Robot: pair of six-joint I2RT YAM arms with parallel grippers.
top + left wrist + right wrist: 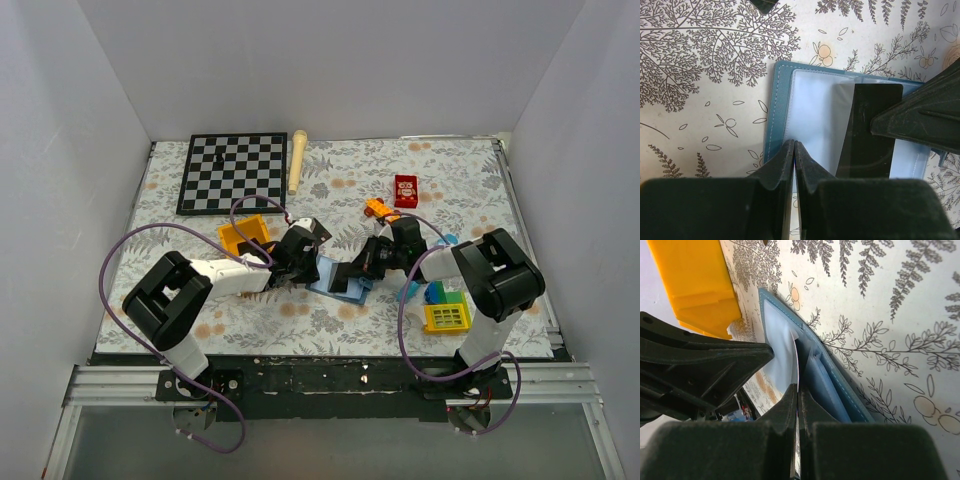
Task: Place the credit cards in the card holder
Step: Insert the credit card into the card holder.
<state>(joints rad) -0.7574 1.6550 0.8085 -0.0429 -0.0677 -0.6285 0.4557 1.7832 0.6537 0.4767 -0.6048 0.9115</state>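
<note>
The card holder [326, 272] lies open on the floral cloth between my arms, its slate-blue border [773, 110] framing pale inner sleeves. A glossy black credit card [867, 130] rests over the inside, one end toward the pockets [840, 385]. My right gripper [798, 389] is shut on this card [781, 342], which shows edge-on between the jaws; one of its fingers [920, 120] covers the card's right side. My left gripper [794, 145] is shut, its tips pinching the holder's near edge. From above, both grippers [308, 262] [354, 270] meet over the holder.
A yellow open bin sits just behind the left gripper. A chessboard [232, 172] and a wooden pin [297, 160] are at the back left, a red box [406, 190] and an orange toy [378, 208] behind. A yellow grid block [447, 317] lies by the right arm.
</note>
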